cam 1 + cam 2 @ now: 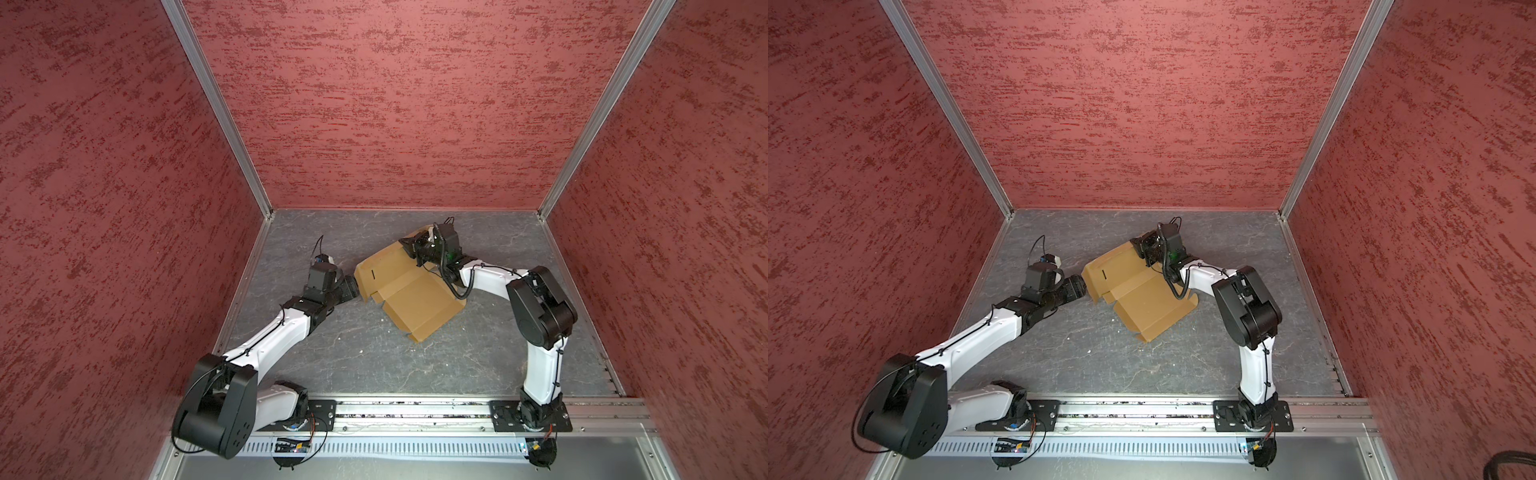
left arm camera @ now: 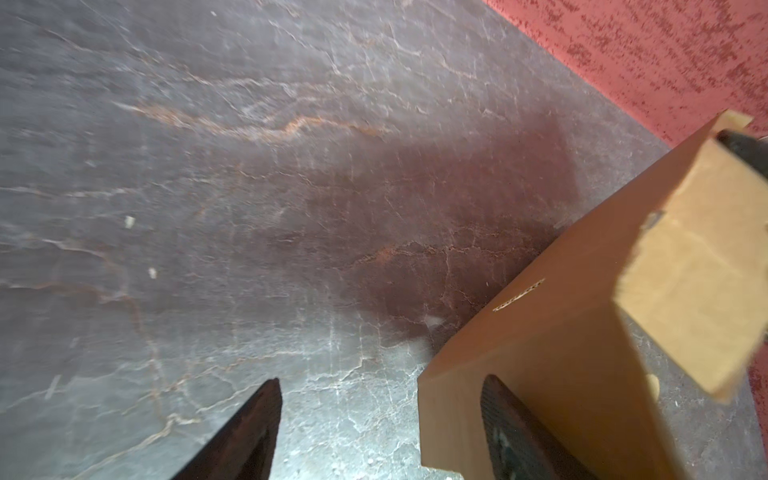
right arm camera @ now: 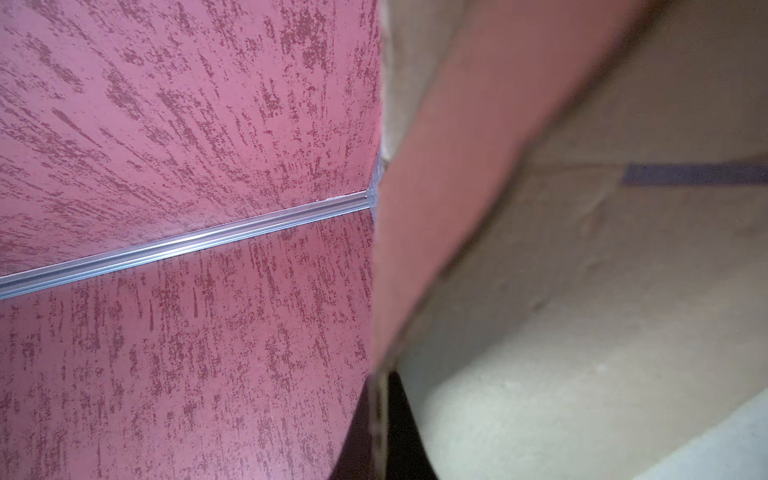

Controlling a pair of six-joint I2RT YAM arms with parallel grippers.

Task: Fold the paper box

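Note:
The paper box (image 1: 411, 299) (image 1: 1142, 299) is a tan cardboard sheet, partly folded, lying askew in the middle of the grey table. Its far-left part is lifted off the table. My right gripper (image 1: 409, 246) (image 1: 1138, 246) is at the box's far edge, shut on a thin cardboard flap (image 3: 478, 166) that runs between its fingertips (image 3: 380, 384). My left gripper (image 1: 354, 286) (image 1: 1082, 286) stands open at the box's left corner. In the left wrist view one finger (image 2: 515, 432) lies against a slotted panel (image 2: 561, 324), whose edge sits between the jaws (image 2: 382, 380) without being clamped.
Red textured walls with aluminium corner posts (image 1: 216, 108) (image 1: 602, 108) close in the table (image 1: 374, 365) on three sides. Both arm bases sit on a metal rail (image 1: 415, 411) along the front edge. A few small white scraps (image 2: 129, 221) lie on the table.

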